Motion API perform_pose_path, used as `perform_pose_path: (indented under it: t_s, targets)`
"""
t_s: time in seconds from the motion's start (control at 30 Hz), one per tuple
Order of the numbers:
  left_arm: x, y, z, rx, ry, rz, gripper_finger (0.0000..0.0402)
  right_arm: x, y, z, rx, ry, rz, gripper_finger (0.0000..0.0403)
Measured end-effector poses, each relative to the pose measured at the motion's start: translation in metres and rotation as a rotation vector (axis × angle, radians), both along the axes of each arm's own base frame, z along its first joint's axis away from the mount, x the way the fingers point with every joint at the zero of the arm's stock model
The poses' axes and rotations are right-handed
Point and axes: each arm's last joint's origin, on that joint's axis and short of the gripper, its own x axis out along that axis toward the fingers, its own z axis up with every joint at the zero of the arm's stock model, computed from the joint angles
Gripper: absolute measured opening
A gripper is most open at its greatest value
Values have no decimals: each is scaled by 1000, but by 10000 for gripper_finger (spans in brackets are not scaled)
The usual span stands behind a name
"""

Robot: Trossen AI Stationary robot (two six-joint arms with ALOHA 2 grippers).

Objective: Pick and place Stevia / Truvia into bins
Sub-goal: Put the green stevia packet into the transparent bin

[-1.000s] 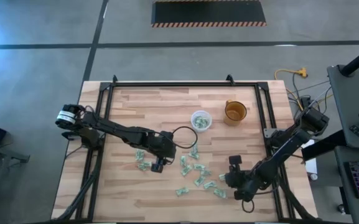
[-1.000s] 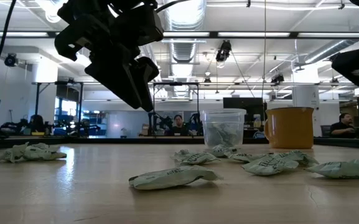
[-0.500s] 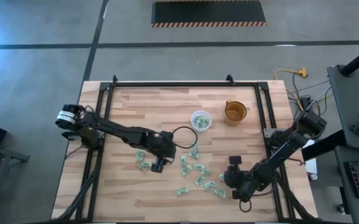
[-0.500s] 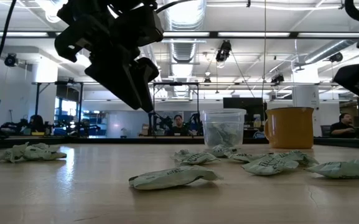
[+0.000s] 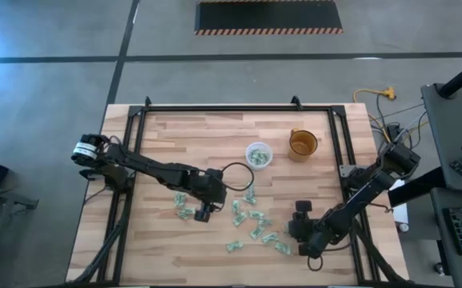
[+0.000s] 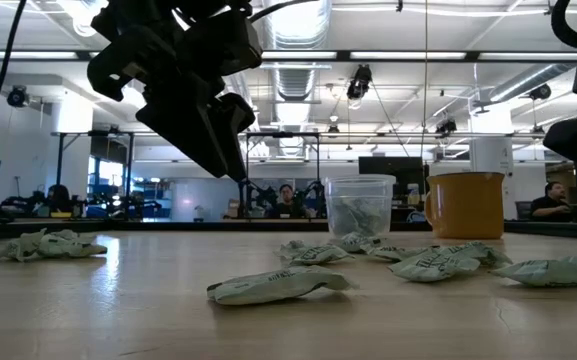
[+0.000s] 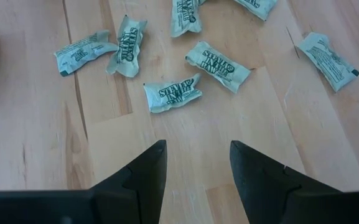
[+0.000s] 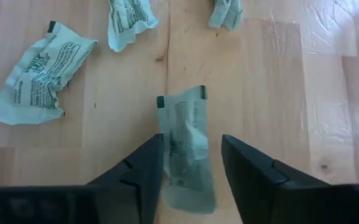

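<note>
Stevia sachets (image 5: 251, 218) lie scattered over the near middle of the wooden worktop (image 5: 198, 140), pale green and crumpled, with a few more off to the left near the left arm. Some sit inside the clear cup (image 5: 258, 154), which stands toward the far side just beside the orange cup (image 5: 302, 143).

Over the sachets at the right end of the scatter hangs the right pincer (image 8: 188, 163), released, its two fingers straddling one sachet (image 8: 185, 143) that lies flat on the wood between them.

Above the left end of the scatter, the left pincer (image 7: 196, 167) is also released, with bare wood between its fingers and a printed sachet (image 7: 172, 93) just ahead of them.
</note>
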Motion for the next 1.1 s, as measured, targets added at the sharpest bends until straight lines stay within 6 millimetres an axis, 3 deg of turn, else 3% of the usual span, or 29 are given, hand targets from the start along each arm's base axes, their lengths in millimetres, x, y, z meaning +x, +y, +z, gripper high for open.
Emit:
perform_pose_path:
  t_s: [0.33,0.63,0.87,1.1]
  targets:
    - [0,0,0,0,1,0,160,-1,0,0,-5,21,42,47]
    - [0,0,0,0,1,0,160,4,2,8,-62,-15,112,11]
    - [0,0,0,0,1,0,160,17,-3,18,-272,-138,160,10]
    - [0,0,0,0,1,0,160,48,-39,30,-627,-213,71,9]
